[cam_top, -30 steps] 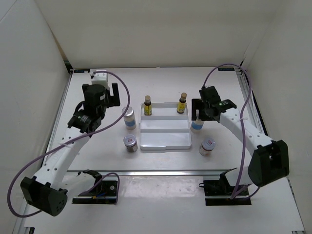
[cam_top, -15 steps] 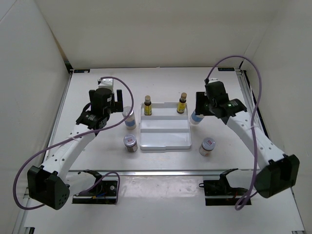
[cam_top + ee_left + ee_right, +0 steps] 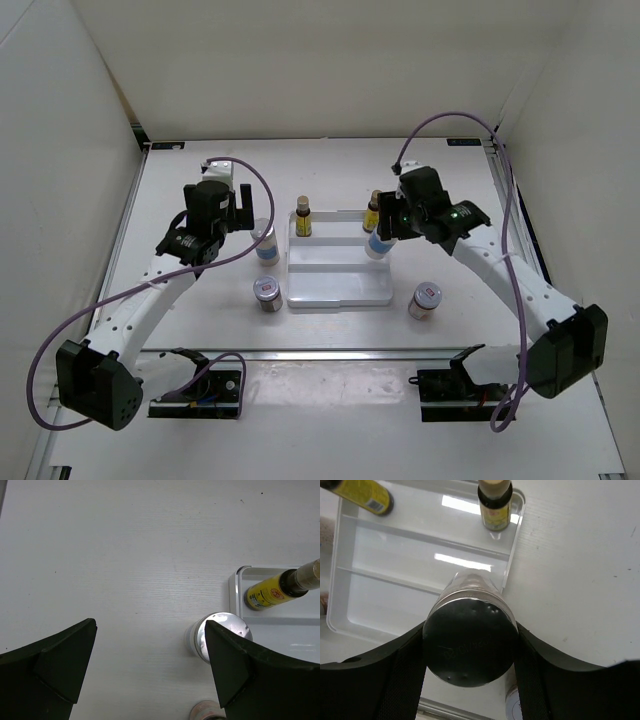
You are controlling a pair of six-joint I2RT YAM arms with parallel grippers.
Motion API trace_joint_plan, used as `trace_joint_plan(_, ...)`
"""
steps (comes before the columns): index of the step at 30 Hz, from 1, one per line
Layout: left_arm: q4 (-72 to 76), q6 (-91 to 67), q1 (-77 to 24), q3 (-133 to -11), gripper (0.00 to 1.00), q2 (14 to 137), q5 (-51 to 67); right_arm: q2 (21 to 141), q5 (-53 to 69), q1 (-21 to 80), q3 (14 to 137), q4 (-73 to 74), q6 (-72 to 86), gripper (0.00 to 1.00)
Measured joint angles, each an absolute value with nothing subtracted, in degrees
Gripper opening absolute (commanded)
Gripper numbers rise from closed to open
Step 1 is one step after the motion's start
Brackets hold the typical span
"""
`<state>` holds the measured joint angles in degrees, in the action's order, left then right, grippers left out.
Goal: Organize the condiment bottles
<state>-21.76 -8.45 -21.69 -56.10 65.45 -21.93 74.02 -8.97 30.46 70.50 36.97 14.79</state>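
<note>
A silver-lidded, blue-labelled white bottle [image 3: 377, 244] is clamped between the right gripper's [image 3: 468, 649] fingers, over the white stepped tray's [image 3: 335, 292] rim at 2 o'clock. On the tray's back step stand one amber-yellow bottle [image 3: 303, 217] at 11 o'clock and a second amber-yellow bottle [image 3: 373, 212] at 1. A second blue-labelled bottle [image 3: 265, 244] stands at 9 o'clock beside the tray, below the left gripper [image 3: 150, 667], whose fingers are spread wide. Short red-labelled bottles stand at 8 [image 3: 267, 293] and 4 [image 3: 425, 299].
</note>
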Motion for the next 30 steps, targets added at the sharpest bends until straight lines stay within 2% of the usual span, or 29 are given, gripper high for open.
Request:
trace_joint_plan(5,-21.8,-8.4,-21.7,-56.1,1.00,65.5,-21.6,76.8,-10.3,32.7,68.4,36.9,15.4,0.05)
trace_joint_plan(11,-21.8,-8.5,-21.7,-56.1,1.00,66.6,-20.4,79.6,-14.7,35.1,67.2,34.6,16.4,0.18)
trace_joint_plan(12,-21.8,-8.5,-21.7,-56.2,1.00,67.0,-20.1,79.9,-15.5,35.5,67.2,33.9,16.5,0.17)
trace_joint_plan(13,-21.8,-8.5,-21.7,-56.3,1.00,67.5,-19.7,80.3,-16.2,35.8,67.2,33.3,16.6,0.07)
trace_joint_plan(14,-21.8,-8.5,-21.7,-56.5,1.00,68.1,-19.4,80.7,-16.8,35.9,67.2,32.7,16.7,0.04)
trace_joint_plan(16,-22.0,-8.5,-21.7,-57.1,1.00,69.6,-18.5,81.3,-18.2,36.6,67.2,31.5,17.0,0.04)
trace_joint_plan(18,-22.2,-8.5,-21.7,-57.6,1.00,71.0,-17.9,81.7,-19.2,36.8,67.2,30.8,17.6,0.00)
trace_joint_plan(30,-22.4,-8.5,-21.7,-58.2,1.00,71.9,-17.1,83.0,-22.2,37.6,70.4,32.7,17.5,0.00)
